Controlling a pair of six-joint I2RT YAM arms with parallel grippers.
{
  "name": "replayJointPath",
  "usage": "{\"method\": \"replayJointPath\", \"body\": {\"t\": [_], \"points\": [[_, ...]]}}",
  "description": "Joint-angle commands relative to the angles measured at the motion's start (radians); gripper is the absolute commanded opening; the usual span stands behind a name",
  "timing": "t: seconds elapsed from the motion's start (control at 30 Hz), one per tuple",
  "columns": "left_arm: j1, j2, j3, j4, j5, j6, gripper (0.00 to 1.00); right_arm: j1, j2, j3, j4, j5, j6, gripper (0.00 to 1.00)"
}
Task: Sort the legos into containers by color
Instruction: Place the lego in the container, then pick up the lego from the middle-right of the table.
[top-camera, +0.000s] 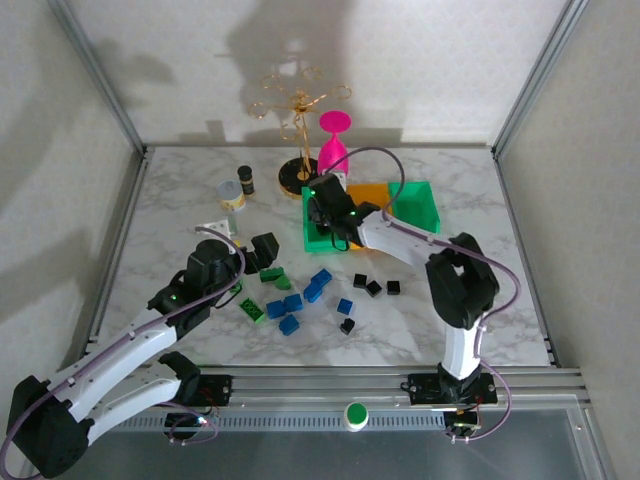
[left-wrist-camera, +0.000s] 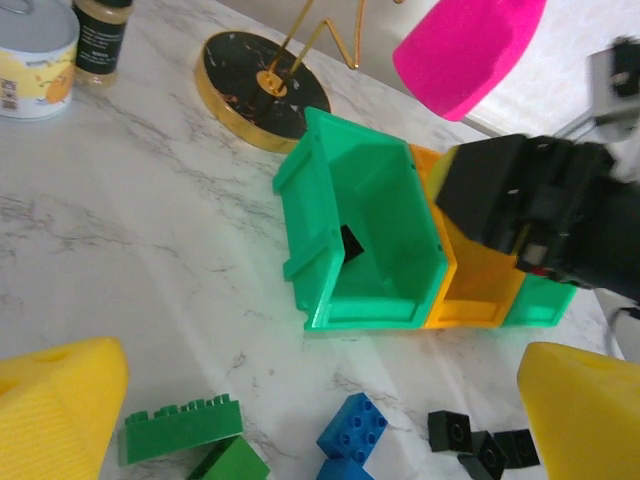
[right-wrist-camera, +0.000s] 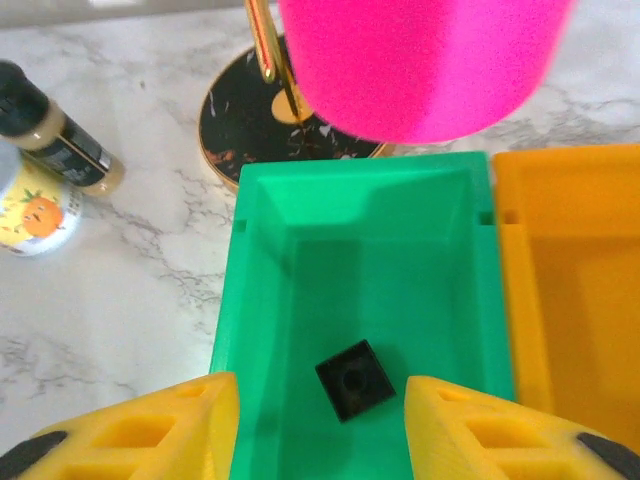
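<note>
Top external shows the worktop, bins at the back and loose bricks nearer. Over the left green bin the right hand hangs open and empty, with a black brick lying inside, so that drop looks done. The left hand, wide open and empty, hovers by a green brick; next it should lower and close on it.

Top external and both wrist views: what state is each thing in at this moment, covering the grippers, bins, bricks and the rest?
Right gripper: open, over the left green bin.
Left gripper: open, holding nothing.
Left green bin: holds one black brick.
Orange bin: no brick seen inside.
Loose bricks: lying on the table.
Jar: upright, capped.
Tin can: upright.
</note>
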Motion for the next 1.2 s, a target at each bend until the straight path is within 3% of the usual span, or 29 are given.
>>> {"method": "replayJointPath", "body": {"t": [0.0, 0.23, 0.53, 0.8, 1.17], "points": [[-0.011, -0.022, 0.021, -0.010, 0.051, -0.003, 1.00, -0.006, -0.103, -0.093, -0.051, 0.035, 0.036, 0.49], [-0.106, -0.047, -0.009, 0.010, 0.022, -0.054, 0.99, -0.030, -0.304, -0.307, -0.115, 0.038, 0.119, 0.54], [-0.237, -0.014, -0.035, 0.074, -0.037, -0.122, 1.00, -0.081, -0.433, -0.519, -0.158, -0.021, 0.188, 0.60], [-0.309, 0.044, -0.044, 0.125, -0.087, -0.156, 1.00, -0.158, -0.471, -0.676, -0.104, -0.136, 0.202, 0.64], [-0.349, 0.129, -0.016, 0.135, -0.099, -0.149, 1.00, -0.185, -0.446, -0.739, -0.104, -0.121, 0.210, 0.62]]}}
